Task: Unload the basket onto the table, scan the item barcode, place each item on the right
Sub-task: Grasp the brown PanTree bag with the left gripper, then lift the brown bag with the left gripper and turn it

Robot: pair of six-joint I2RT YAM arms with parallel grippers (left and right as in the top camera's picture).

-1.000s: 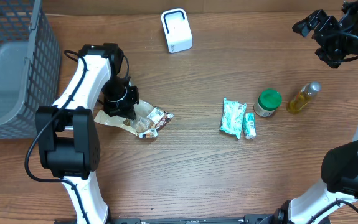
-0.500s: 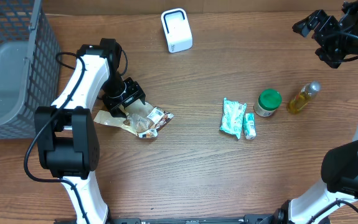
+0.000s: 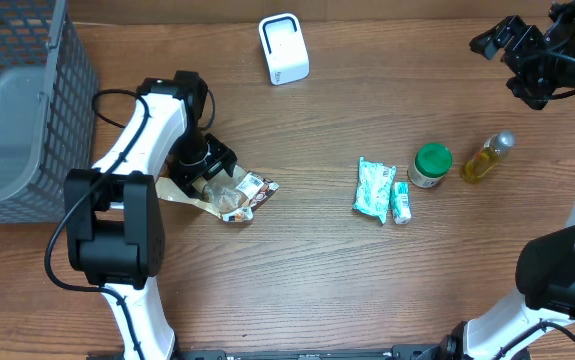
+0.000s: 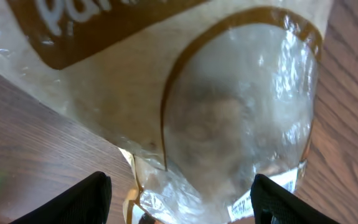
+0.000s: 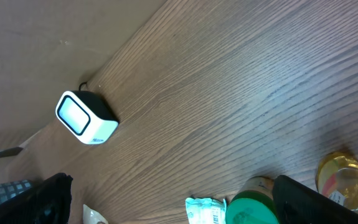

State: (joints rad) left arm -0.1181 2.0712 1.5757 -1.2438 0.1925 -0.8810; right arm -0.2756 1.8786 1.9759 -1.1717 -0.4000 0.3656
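Left claw [image 3: 205, 165]: spread wide, nothing pinched; hanging close over the snack pouch's near-basket half.
Left fingers [image 4: 94, 199]: dark tips at the two bottom corners of the wrist view, pouch film filling the gap between them; contact with the film impossible to tell.
Snack pouch [image 3: 225, 192]: task item, lying flat on the table [image 3: 297, 270], left of centre; tan printed end toward the basket, clear crinkled end with brown contents toward the middle.
Pouch close-up [image 4: 228, 112]: clear window edged with a brown line, white lettering on a brown band at the top, small white label near the lower right; barcode not readable.
Scanner [image 3: 284, 48]: white box, far edge of the table, well apart from the pouch; also in the right wrist view [image 5: 85, 118], screen facing up-left.
Right claw [image 3: 512, 60]: raised at the far right corner, spread fully wide, empty.
Teal packets [image 3: 374, 188]: two, side by side, right of centre, the smaller one on the right.
Green-lid jar [image 3: 430, 165]: upright, just beside the packets.
Oil bottle [image 3: 487, 158]: yellow, near the jar, on its right.
Basket [image 3: 62, 90]: grey mesh, far left edge.
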